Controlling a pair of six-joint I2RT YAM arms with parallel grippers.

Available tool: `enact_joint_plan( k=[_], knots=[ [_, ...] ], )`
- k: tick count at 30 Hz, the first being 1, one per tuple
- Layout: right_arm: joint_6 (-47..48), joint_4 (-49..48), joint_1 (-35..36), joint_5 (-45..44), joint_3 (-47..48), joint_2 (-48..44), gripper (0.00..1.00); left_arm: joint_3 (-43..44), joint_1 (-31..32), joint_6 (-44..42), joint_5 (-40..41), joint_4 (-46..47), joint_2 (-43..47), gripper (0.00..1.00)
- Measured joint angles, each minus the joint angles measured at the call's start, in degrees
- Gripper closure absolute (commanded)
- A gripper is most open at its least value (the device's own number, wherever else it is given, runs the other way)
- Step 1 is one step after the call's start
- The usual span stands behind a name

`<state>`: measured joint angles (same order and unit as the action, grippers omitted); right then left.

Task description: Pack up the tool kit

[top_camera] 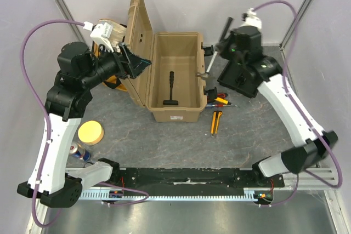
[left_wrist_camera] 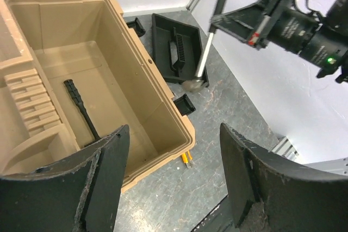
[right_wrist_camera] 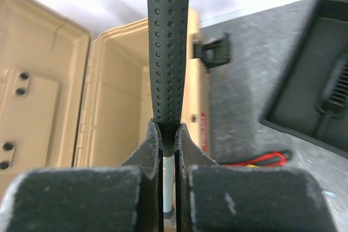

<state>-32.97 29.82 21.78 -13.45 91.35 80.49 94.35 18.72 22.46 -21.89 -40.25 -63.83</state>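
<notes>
1. Right gripper point(right_wrist_camera: 168, 137) hard against the lens, fingers clamped on a hammer point(right_wrist_camera: 167, 52) just below its dotted black grip. Beyond, the open tan toolbox point(right_wrist_camera: 117, 91); to the right, a black inner tray point(right_wrist_camera: 304, 96) out on the table, with red-and-yellow handles point(right_wrist_camera: 255, 160) lying between box and tray.
2. Left gripper point(left_wrist_camera: 174, 177) spread wide and holding nothing, held high beside the toolbox's open lid. One black-handled tool point(left_wrist_camera: 81, 110) already on the box floor. Hammer head in the air by the toolbox's right rim.
3. From above, early in the packing, by the look: one tool in, hammer in hand but outside the box, tray not yet fitted, a yellow-and-black knife point(top_camera: 215, 123) loose on the table. Lid point(top_camera: 140, 47) propped open at the left, opening unobstructed. Off to the left, a round yellow disc point(top_camera: 90, 132), a drink can point(top_camera: 80, 150), and an orange-yellow bag point(top_camera: 114, 83) behind the left arm.
</notes>
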Motion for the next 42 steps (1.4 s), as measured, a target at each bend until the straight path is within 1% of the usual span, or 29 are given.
enact_joint_plan(
  k=[3,5,9,16,19,25,28,29,33,34,36,38,40,42],
  knots=[
    [3.0,-2.3,6.4,-1.8,5.3,6.8,1.00,0.0,0.0,0.0,1.1,0.0,0.7,0.27],
    [4.9,-3.4,9.5,-2.6,8.0,10.9,1.00,0.0,0.0,0.0,2.1,-0.2,1.0,0.27],
    [8.9,-5.6,13.1,-5.2,12.3,19.8,1.00,0.6,0.0,0.0,4.0,-0.8,1.3,0.27],
    [14.3,-7.3,13.6,-9.0,17.9,36.2,1.00,3.3,0.0,0.0,5.9,-1.7,1.6,0.26],
    [16.7,-9.0,13.5,-10.2,18.9,42.1,1.00,3.4,0.0,-0.1,7.6,-1.7,2.3,0.25],
    [20.3,-12.0,13.5,-12.3,19.5,48.9,1.00,3.5,0.0,-0.2,10.9,-1.5,2.6,0.25],
    [21.5,-13.3,13.5,-12.8,21.6,51.7,1.00,3.5,0.0,-0.3,12.2,-1.4,2.3,0.25],
    [21.8,-13.7,13.4,-13.0,22.4,52.5,0.97,3.5,0.0,-0.3,12.7,-1.4,2.2,0.25],
    [22.1,-15.2,13.2,-13.7,24.6,55.2,0.72,3.5,0.0,-0.5,14.6,-1.3,1.8,0.25],
    [22.1,-15.4,13.1,-13.6,24.9,55.7,0.68,3.5,0.0,-0.5,15.3,-1.3,1.7,0.25],
    [21.6,-15.6,13.0,-13.7,25.3,56.3,0.62,3.5,0.0,-0.5,16.4,-1.3,1.7,0.25],
    [21.4,-15.6,12.9,-13.7,25.4,56.6,0.54,3.5,0.0,-0.5,17.9,-1.3,1.6,0.25],
    [21.0,-15.6,12.8,-13.7,25.4,56.6,0.49,3.5,0.0,-0.5,19.0,-1.3,1.6,0.25],
    [20.6,-15.6,12.7,-13.6,25.7,56.6,0.47,3.5,0.0,-0.5,20.2,-1.3,1.5,0.25]
  ],
)
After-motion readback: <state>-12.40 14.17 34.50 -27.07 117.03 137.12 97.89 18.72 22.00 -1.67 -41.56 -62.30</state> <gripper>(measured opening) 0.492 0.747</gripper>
